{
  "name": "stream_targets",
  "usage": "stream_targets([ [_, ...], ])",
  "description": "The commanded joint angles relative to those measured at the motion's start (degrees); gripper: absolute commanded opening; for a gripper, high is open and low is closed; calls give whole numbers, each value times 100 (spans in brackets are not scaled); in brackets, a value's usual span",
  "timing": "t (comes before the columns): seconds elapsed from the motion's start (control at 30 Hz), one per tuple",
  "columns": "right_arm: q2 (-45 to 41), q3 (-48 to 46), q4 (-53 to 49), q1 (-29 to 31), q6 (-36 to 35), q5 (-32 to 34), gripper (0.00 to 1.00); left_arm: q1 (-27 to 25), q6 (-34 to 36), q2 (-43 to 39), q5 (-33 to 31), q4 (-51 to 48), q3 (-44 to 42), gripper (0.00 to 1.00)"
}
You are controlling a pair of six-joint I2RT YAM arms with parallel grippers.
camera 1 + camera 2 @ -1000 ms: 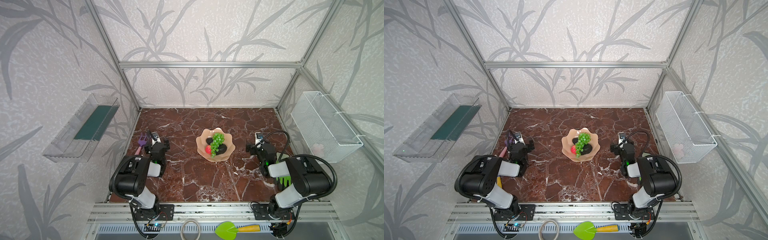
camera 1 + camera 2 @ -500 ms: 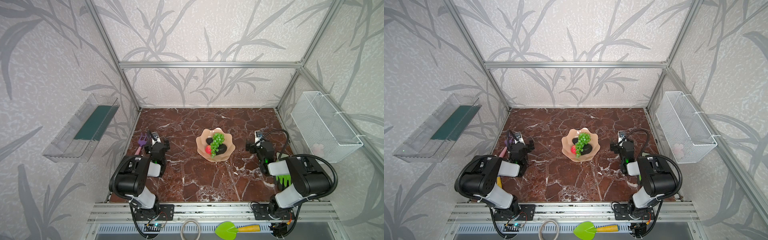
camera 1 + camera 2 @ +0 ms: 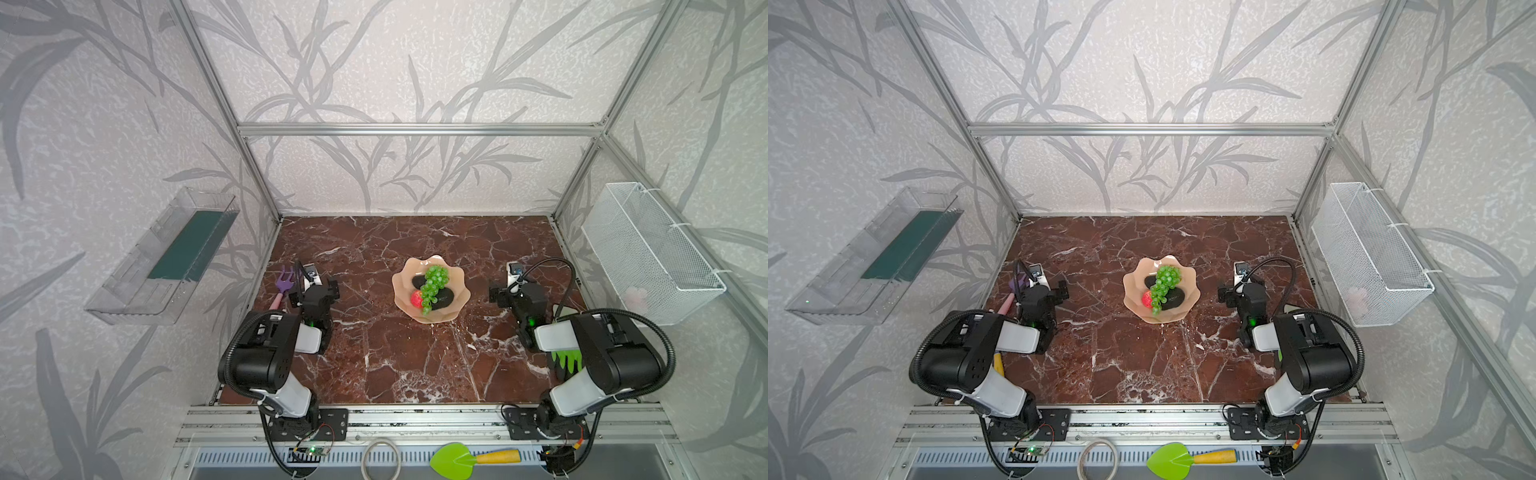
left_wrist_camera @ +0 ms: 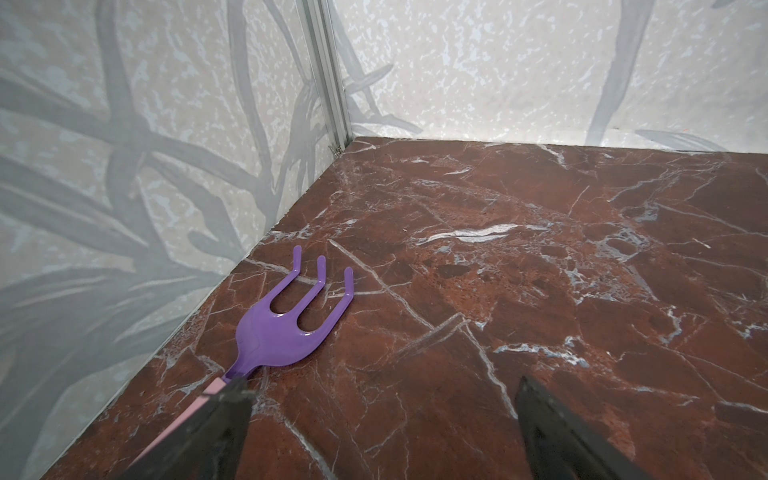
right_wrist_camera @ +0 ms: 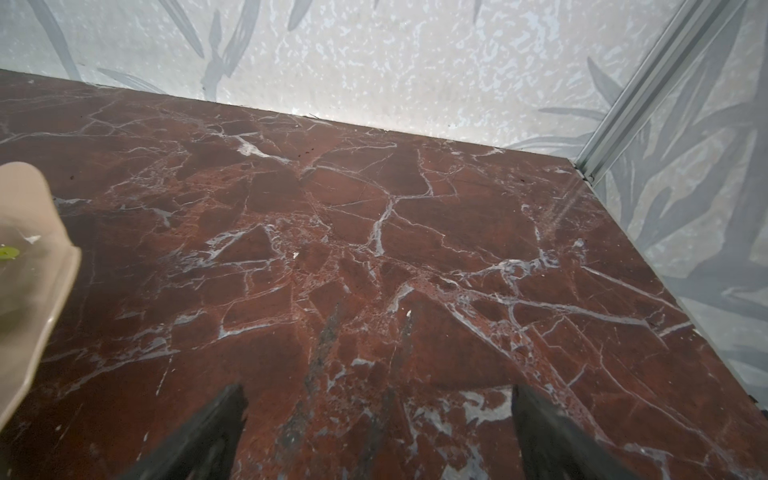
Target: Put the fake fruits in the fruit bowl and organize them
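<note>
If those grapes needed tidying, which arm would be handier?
Probably the right. The right gripper, open, sits nearer the fruit bowl, whose rim shows in its wrist view; the left gripper faces a purple toy rake.

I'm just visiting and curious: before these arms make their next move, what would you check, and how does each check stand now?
1. Two dark bumpy avocados, small red strawberry and green grape bunch all inside the scalloped peach-pink bowl: ok.
2. Left gripper open, empty: ok.
3. Right gripper open, empty: ok.
4. Both grippers apart from the bowl: ok.
5. Left gripper clear of the purple plastic fork: cannot tell.
</note>
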Motion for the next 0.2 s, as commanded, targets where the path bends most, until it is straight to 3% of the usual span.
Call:
stream_targets([
  [0.0,-17,117,-29,16,9,236,99,38,12,-56,-5,22,81,99],
  [0.17,-25,138,-87,-11,58,205,99,34,13,-57,-6,25,82,99],
])
